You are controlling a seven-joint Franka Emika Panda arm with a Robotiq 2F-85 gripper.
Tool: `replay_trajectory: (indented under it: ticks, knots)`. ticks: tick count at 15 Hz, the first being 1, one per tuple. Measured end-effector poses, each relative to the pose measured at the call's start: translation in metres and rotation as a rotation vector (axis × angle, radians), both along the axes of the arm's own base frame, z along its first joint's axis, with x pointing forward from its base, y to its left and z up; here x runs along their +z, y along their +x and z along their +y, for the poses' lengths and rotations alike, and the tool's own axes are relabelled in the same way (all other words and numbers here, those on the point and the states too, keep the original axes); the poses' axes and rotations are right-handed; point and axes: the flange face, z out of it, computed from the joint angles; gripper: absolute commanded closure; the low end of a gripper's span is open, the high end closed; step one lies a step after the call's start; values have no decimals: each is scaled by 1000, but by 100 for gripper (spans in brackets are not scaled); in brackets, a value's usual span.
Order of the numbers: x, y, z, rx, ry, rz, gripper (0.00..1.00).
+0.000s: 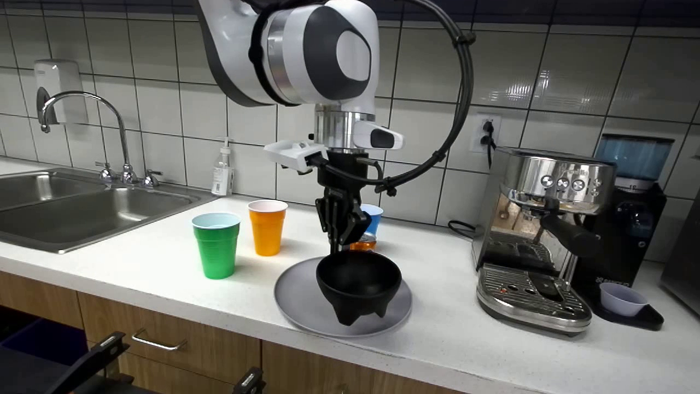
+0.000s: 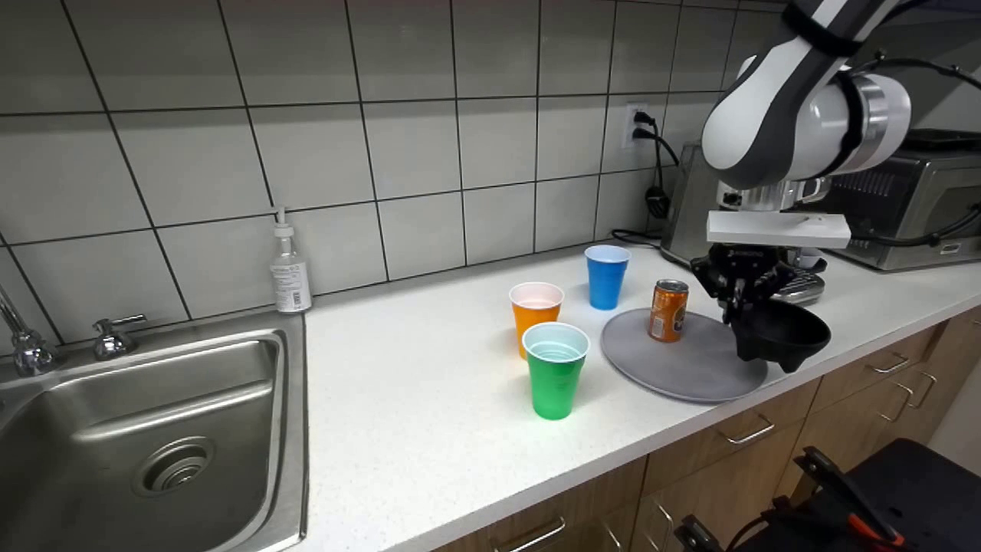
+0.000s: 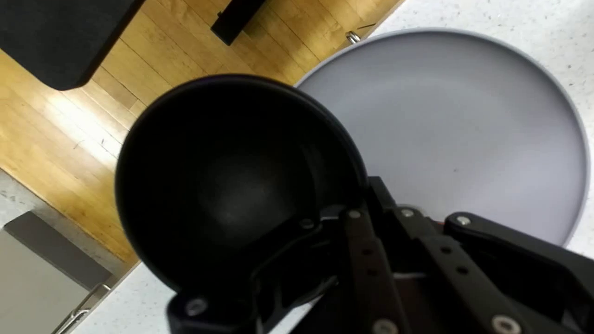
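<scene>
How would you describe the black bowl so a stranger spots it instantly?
On the counter between the sink and the coffee machine lies a round gray plate. Near it, the gripper holds the black bowl by its rim. Unlike the colored cups nearby, it is squat, black and has stubby feet.

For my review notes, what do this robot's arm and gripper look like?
The arm is white with dark grey panels, a black strap and a silvery wrist collar, near which white housings stick out. Thick black cabling loops outside it. The gripper is black, with jointed linkages and, in the wrist view, silvery screw heads.
</scene>
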Motion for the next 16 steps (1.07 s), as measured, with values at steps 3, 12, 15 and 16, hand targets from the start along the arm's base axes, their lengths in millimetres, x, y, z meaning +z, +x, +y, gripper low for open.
replay_trajectory:
  ticks: [3,12,15,16]
  knots:
    - [1,-7,-18,-33,-7,3,98]
    - [13,-6,-65,-127,-29,-23,98]
    - [11,-1,-80,-150,-38,-21,98]
    - [10,1,-85,-159,-40,-19,98]
